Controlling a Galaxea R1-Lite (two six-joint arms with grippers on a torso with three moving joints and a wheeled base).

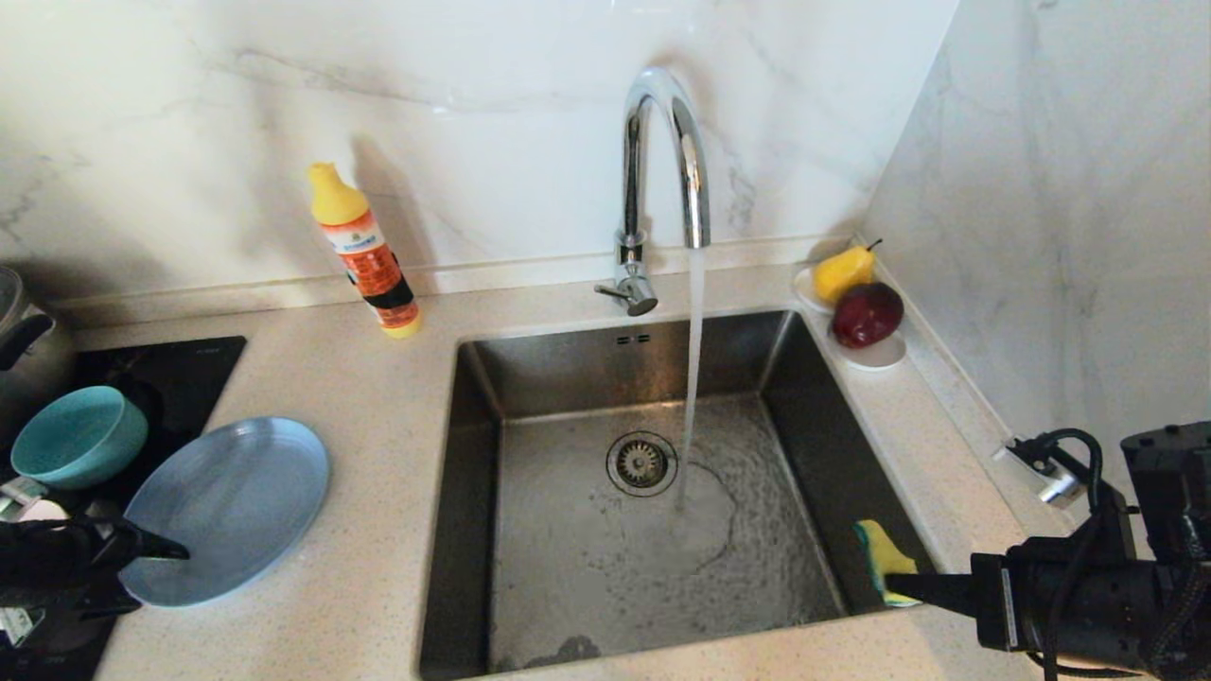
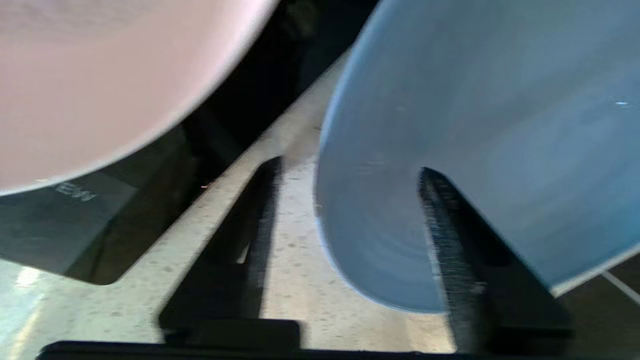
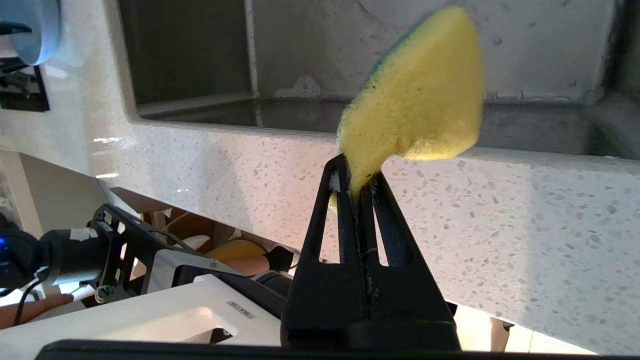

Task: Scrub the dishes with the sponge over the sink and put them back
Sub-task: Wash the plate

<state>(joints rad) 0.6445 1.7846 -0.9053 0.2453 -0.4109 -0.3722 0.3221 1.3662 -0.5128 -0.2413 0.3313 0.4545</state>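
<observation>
The grey-blue plate (image 1: 227, 506) lies flat on the counter left of the sink (image 1: 615, 369). My left gripper (image 1: 166, 549) is at its near-left rim, open. In the left wrist view the gripper (image 2: 350, 167) straddles the rim of the plate (image 2: 475, 125), one finger over the plate and the other over the counter. The teal bowl (image 1: 80, 435) sits on the cooktop behind it. The pink bowl (image 2: 100, 75) is close by. My right gripper (image 1: 908, 588) is shut on the yellow sponge (image 1: 885, 558) at the sink's near-right corner, and the pinched sponge (image 3: 415, 90) sticks up from the gripper (image 3: 357, 175).
Water runs from the chrome faucet (image 1: 662, 151) into the sink near the drain strainer (image 1: 641, 462). An orange detergent bottle (image 1: 364, 251) leans by the back wall. A white dish holds a pear (image 1: 842, 272) and an apple (image 1: 866, 314). A black cooktop (image 1: 180, 369) lies far left.
</observation>
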